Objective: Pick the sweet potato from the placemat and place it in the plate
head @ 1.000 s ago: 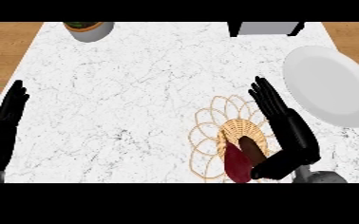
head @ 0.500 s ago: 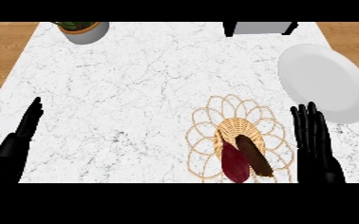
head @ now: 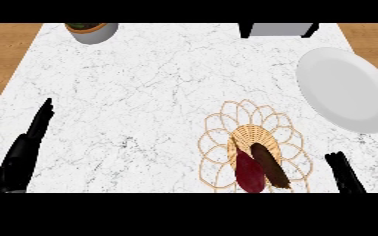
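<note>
The task stands at its opening step, the reach and grasp; nothing is lifted. The sweet potato (head: 249, 172), a reddish-purple tuber, lies on the woven, flower-shaped placemat (head: 221, 125) near the view's lower edge, its long axis running roughly away from the robot. A dark brown elongated shape (head: 270, 166) lies against its right side; that is a second item. The white plate (head: 343, 87) sits at the counter's right edge, beyond the placemat and apart from it, with nothing on it.

The right hand (head: 344, 174) shows only as straight fingertips at the lower right, just beside the placemat's outer loops. It is spread and holds nothing. The left hand (head: 28, 147) rests at the view's left edge, fingers straight and seen edge-on, likewise with nothing in it and well apart from the work.

The next move, as judged from here, belongs to the right hand: it needs to travel leftward over the mat, come down across the sweet potato's narrow width and curl round it — without catching the mat's loops — then lift and carry it forward and right to the plate.
</note>
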You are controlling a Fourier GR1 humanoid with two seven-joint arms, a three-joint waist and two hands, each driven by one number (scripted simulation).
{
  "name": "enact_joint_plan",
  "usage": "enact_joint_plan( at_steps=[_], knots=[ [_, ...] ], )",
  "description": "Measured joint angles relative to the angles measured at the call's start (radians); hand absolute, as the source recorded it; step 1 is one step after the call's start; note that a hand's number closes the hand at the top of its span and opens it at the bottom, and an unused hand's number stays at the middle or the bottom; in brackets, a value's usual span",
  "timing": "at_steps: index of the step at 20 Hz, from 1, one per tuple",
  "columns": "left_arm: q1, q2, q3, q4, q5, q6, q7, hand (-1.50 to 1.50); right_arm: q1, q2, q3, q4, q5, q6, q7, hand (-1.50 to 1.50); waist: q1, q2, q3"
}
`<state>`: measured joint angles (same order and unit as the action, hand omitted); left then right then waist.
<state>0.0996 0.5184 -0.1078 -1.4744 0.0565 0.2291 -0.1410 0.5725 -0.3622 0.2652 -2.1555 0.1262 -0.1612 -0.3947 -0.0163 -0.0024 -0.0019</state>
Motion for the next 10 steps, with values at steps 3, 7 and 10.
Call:
enact_joint_plan(
  at_steps=[3, 7, 10],
  knots=[
    [-0.013, -0.003, 0.001, 0.007, -0.004, -0.005, 0.0, 0.0, 0.021, -0.075, -0.014, -0.044, 0.097, 0.012, 0.113, -1.5, 0.006, 0.002, -0.001],
    [-0.014, -0.01, -0.001, 0.001, -0.013, -0.011, -0.004, 0.0, 0.02, -0.139, -0.026, -0.123, 0.197, 0.044, 0.313, -1.5, 0.015, 0.003, -0.001],
    [-0.02, -0.009, 0.007, 0.01, -0.015, -0.024, -0.014, 0.0, -0.029, -0.162, -0.012, -0.14, 0.261, 0.087, 0.468, -1.5, 0.022, 0.005, -0.001]
  ],
)
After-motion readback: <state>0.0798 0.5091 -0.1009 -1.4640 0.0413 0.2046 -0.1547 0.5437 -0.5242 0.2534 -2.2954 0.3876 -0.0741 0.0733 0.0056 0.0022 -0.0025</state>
